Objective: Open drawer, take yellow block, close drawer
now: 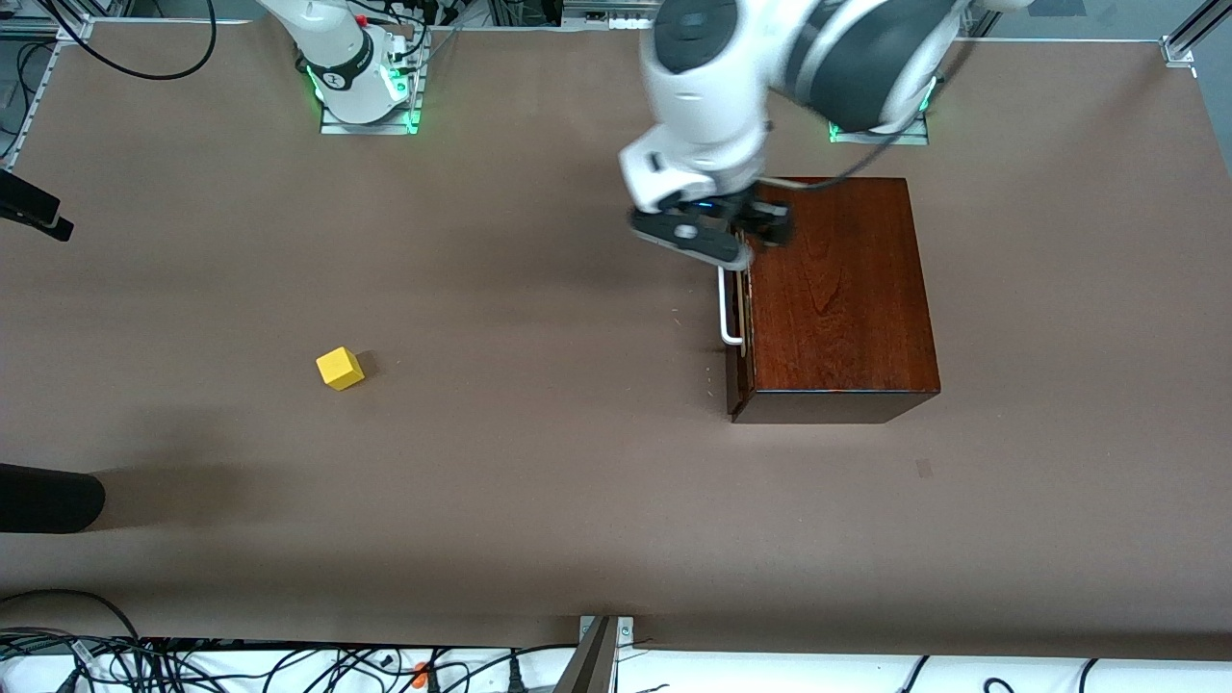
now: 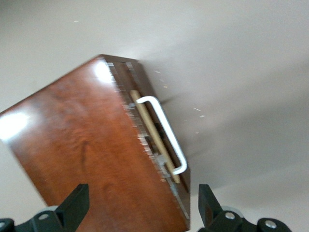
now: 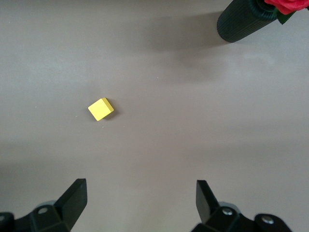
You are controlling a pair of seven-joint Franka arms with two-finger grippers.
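On the bare table [image 1: 539, 500], toward the right arm's end, the yellow block [image 1: 340, 369] was seen lying alone, well apart from the wooden box [image 1: 837, 298]. The right gripper [image 3: 140, 203] was held high off to one side of it, fingers spread wide, nothing between them, and the arm waited. The drawer [image 1: 739, 318] looked shut or nearly so, its white handle [image 1: 728, 306] just beside the box front. The left gripper [image 1: 743, 231] was hanging over the handle's upper end with jaws spread, empty. For this step, the handle should probably be straddled squarely and the pull kept straight, so the box is not dragged.
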